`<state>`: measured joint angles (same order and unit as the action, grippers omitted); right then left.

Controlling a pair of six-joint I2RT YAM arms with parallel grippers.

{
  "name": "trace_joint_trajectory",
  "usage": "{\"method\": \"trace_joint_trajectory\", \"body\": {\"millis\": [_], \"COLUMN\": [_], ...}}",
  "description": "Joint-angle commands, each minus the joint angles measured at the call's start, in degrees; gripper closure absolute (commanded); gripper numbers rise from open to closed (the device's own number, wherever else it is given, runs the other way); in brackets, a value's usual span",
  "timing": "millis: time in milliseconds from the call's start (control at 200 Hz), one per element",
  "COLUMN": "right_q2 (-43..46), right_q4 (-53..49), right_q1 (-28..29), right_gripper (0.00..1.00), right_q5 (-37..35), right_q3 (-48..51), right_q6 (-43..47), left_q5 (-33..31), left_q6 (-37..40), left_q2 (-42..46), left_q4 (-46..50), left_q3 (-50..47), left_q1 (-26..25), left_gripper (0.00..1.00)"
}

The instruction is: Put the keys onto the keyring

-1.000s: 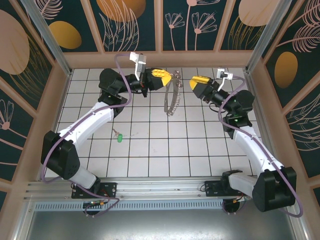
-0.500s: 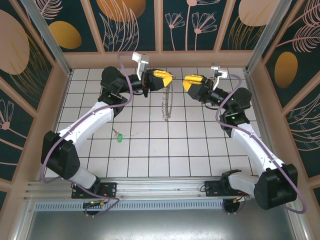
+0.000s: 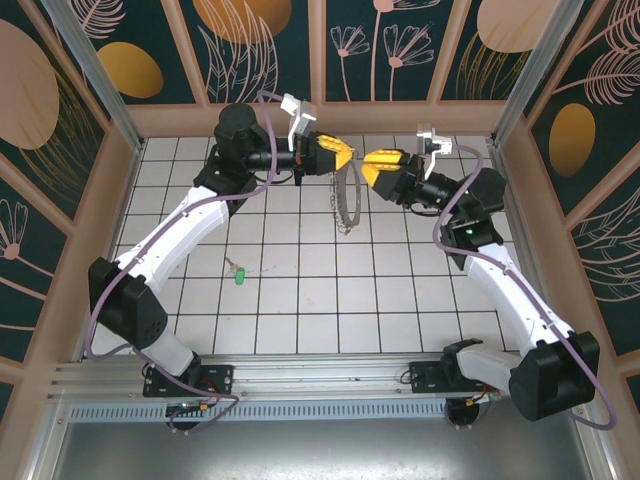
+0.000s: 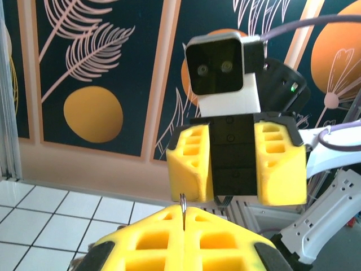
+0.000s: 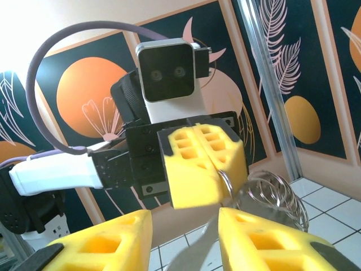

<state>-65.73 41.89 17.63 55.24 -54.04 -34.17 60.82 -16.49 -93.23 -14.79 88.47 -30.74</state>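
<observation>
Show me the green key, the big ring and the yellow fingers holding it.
green key (image 3: pixel 239 277), overhead view, on its green head.
big ring (image 3: pixel 345 226), overhead view, on its hanging lower end.
left fingers (image 3: pixel 333 155), overhead view, on a yellow pad.

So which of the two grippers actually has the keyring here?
The left gripper: its yellow fingers are pressed shut on the keyring, which hangs below it. The right gripper faces it with fingers apart, holding nothing.

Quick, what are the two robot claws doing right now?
Left gripper: shut on the keyring.
Right gripper: open, holding nothing.
</observation>
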Motion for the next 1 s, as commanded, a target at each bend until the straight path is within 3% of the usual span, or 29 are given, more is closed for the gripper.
{"method": "trace_joint_trajectory", "body": {"millis": [0,410,996], "right_q2": [-0.37,-2.59,-6.28], "right_q4": [-1.09,-1.00,3.40], "right_q1": [0.14,-1.98,-0.39], "right_gripper": [0.65,0.70,0.77], "right_q5": [1.89,1.52,3.99], "right_q3": [-2.41,-2.08,-2.19], "right_q6": [2.32,2.52,-0.26], "left_q5": [3.17,6.32,7.16], "left_q6": [5.24,6.72,6.48], "left_q2": [-1.22,-2.31,-2.66], "left_q4": [6.85,9.61,9.23], "left_q3": [3.13,5.16,5.52], "left_q1": [-0.11,-0.11,-0.10], "left_gripper": [1.00,1.00,1.00]}}
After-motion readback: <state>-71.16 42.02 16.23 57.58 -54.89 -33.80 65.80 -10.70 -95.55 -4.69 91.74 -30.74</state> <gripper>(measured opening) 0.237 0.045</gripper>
